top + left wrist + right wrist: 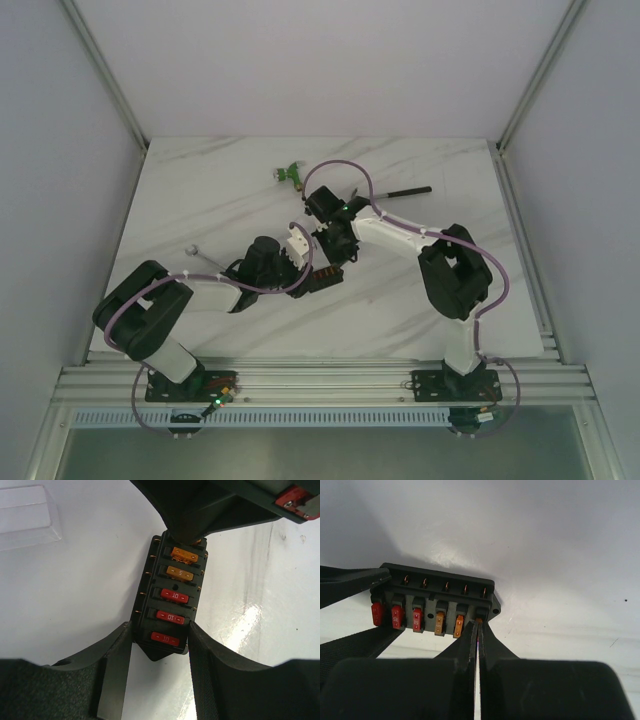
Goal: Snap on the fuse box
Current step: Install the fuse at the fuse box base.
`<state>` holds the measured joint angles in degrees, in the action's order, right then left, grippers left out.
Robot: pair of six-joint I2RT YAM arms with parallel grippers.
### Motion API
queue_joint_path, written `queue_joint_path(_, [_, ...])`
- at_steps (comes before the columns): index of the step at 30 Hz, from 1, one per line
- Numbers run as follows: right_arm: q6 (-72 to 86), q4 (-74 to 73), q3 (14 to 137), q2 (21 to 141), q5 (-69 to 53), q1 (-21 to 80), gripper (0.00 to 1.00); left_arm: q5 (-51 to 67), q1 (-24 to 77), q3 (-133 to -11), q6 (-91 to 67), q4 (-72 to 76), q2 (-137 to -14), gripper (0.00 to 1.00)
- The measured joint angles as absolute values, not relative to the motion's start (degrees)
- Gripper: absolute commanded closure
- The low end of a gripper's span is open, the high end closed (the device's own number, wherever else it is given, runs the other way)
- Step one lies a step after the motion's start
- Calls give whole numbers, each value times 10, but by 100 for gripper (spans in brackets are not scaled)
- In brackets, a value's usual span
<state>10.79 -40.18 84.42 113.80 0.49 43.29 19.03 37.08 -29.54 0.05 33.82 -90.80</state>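
The fuse box [170,600] lies flat on the white marble desk [200,200], about in the middle, between the two arms. In its row sit three red fuses [170,616] and three orange fuses [179,573]. The left gripper [160,632] is about half open and clamps the box at one end, one finger on each long side wall. The right gripper [479,622] is fully closed, and its joined tips stand on the last slot at the opposite end. If the thin fuse there is between them, I cannot tell. The clear lid [27,515] lies apart from the box on the desk. I judge the box to be a light, stiff plastic block that slides easily on this smooth desk. It is better held by the side walls, not by the fuses or the small metal contacts.
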Motion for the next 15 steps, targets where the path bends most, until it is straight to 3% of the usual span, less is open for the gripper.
queue_joint_path(4, [102, -401, 844, 1131, 4, 433, 100, 190, 371, -295, 1, 338, -908, 70])
queue_joint_path(8, [99, -398, 843, 1118, 6, 435, 80, 189, 371, -296, 0, 338, -906, 62])
queue_joint_path(15, [104, -370, 821, 1086, 14, 442, 58, 174, 371, -296, -2, 316, -890, 33])
